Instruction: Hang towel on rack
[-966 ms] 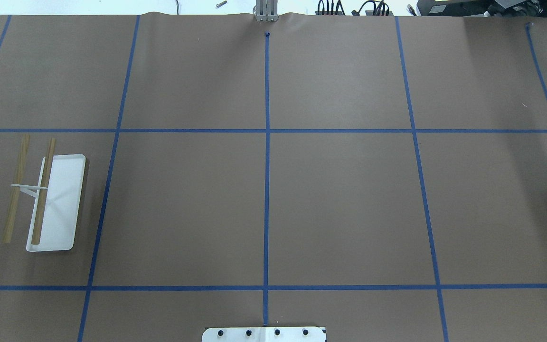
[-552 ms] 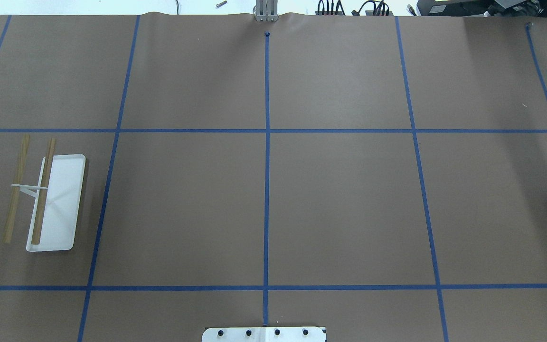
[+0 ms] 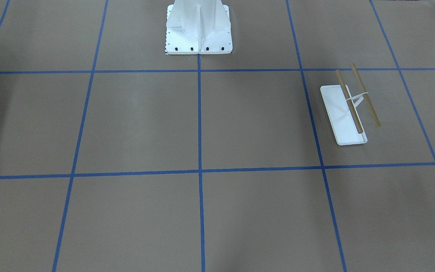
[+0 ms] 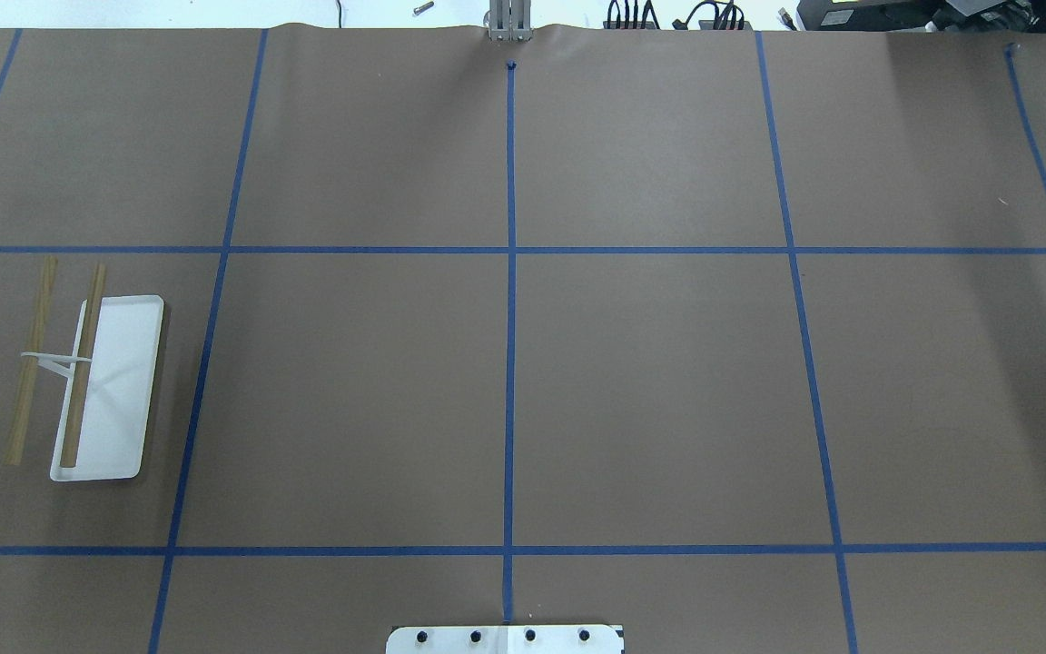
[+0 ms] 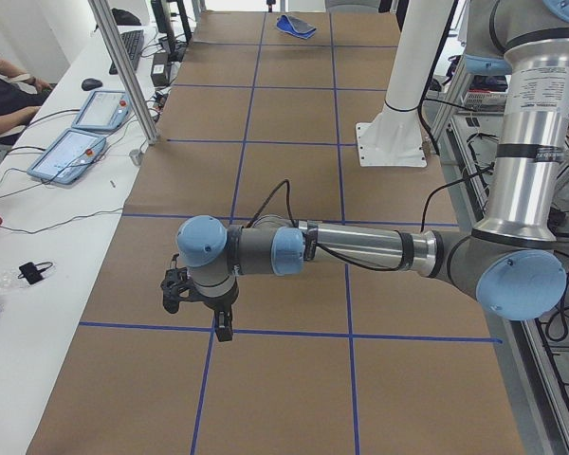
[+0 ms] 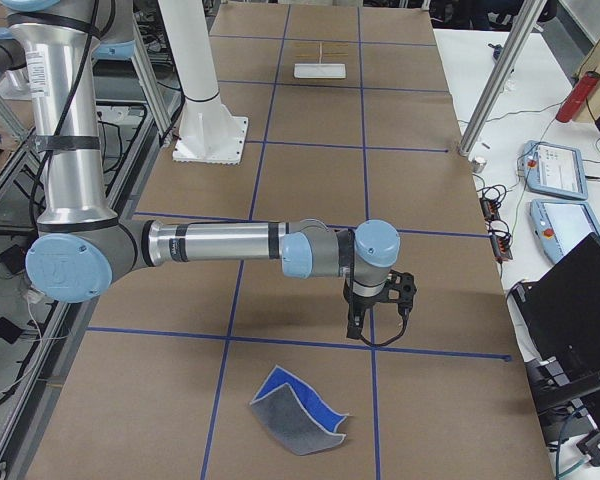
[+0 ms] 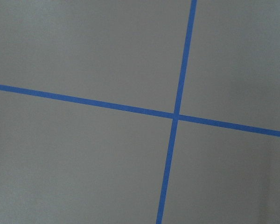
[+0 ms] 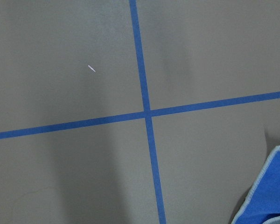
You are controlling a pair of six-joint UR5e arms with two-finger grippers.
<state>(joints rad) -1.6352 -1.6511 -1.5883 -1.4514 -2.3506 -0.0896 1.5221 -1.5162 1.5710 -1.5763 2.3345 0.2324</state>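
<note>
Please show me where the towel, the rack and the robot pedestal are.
towel (image 6: 292,428): exterior right view, on its grey face.
rack (image 4: 119,391): overhead exterior view, on its white tray base.
robot pedestal (image 3: 198,26): exterior front-facing view, on its upright.

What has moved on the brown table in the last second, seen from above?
Nothing visibly changed. In the overhead view the small rack with a white tray base and two tan wooden rods sits in the same spot at the left of the brown paper-covered table. Its rods are bare, and no arm or cloth shows in that view.
</note>
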